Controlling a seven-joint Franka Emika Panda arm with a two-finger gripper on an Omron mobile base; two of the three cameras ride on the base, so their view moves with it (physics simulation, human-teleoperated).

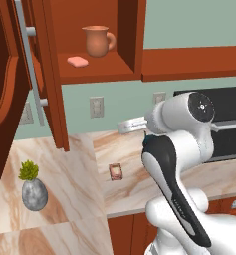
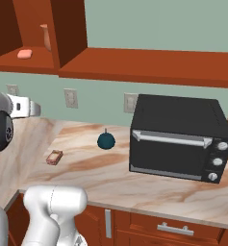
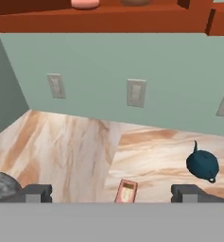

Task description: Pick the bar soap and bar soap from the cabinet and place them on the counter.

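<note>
The cabinet (image 1: pixel 94 73) stands open. On its shelf lies the salmon-pink bar soap (image 1: pixel 77 61) (image 2: pixel 25 54) (image 3: pixel 85 4), beside a terracotta jug (image 1: pixel 97 41). The other bar soap (image 1: pixel 115 171) (image 2: pixel 54 157) (image 3: pixel 126 191), brown-rimmed with a pale centre, lies flat on the counter (image 1: pixel 134 149) (image 2: pixel 110 168). My gripper (image 1: pixel 128 125) (image 2: pixel 30 108) (image 3: pixel 111 194) hangs open above the counter, well below the shelf, with nothing between its fingers. In the hand view the brown-rimmed bar sits low between the two fingertips (image 3: pixel 35 193), down on the counter.
A black oven (image 2: pixel 178 137) (image 1: pixel 229 124) stands at the right of the counter. A dark teal teapot (image 2: pixel 106 140) (image 3: pixel 202 164) sits near the wall. A small plant in a grey pot (image 1: pixel 34 187) is on the left. The open cabinet door (image 1: pixel 5 74) juts out at left.
</note>
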